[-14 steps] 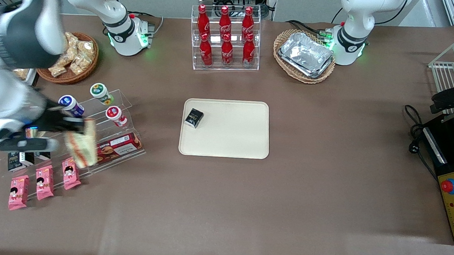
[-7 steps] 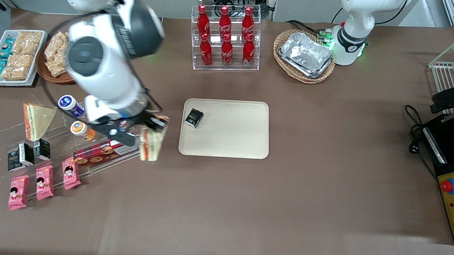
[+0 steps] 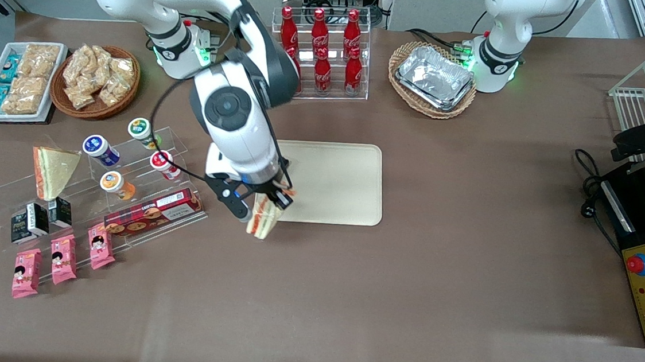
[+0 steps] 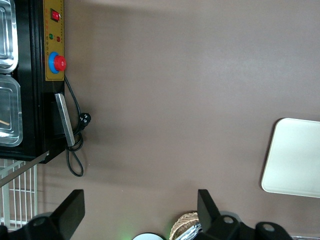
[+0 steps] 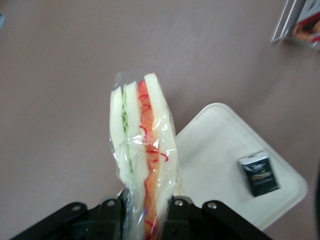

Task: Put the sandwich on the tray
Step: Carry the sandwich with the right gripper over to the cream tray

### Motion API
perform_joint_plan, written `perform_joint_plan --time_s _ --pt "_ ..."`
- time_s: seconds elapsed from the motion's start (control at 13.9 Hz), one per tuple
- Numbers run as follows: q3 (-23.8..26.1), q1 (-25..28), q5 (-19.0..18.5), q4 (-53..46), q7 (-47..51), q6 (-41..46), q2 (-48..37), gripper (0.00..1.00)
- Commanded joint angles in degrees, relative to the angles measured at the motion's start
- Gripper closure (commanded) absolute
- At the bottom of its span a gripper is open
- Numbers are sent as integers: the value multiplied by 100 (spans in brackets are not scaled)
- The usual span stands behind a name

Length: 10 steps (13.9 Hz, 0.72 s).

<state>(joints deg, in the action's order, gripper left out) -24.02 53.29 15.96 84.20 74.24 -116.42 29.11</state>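
Since half a second ago the right arm has swung from the clear snack stand toward the tray [image 3: 346, 177], carrying the sandwich [image 3: 262, 220] with it; the wedge now hangs over the tray's corner nearest the front camera on the working arm's end, partly above the bare desk [image 3: 405, 302]. The claw [image 3: 263, 199] is closed on the sandwich, its two black fingers [image 5: 112, 220] pinching the wrapped end so that the layers of white bread, red-orange filling and green point away from the wrist. From the claw the tray spreads out toward two o'clock in the front view. In the wrist view a small dark box [image 5: 259, 173] lies on the tray near its edge, apart from the sandwich; the front view hides that box under the arm. A second sandwich [image 3: 54, 164] with a broad pale face rests on the clear stand [image 3: 125, 200], well off at nine o'clock from the claw. The red bottles [image 3: 333, 49] stand at twelve o'clock from the tray.
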Motion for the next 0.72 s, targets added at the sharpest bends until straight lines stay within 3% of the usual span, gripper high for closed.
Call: perform_joint_plan --time_s 0.0,0.22,0.65 --pt "3 -3 522 175 853 -819 366 100" --pt "56 -3 584 228 1530 -1286 762 100" --pt "65 356 663 667 2550 -1331 868 100"
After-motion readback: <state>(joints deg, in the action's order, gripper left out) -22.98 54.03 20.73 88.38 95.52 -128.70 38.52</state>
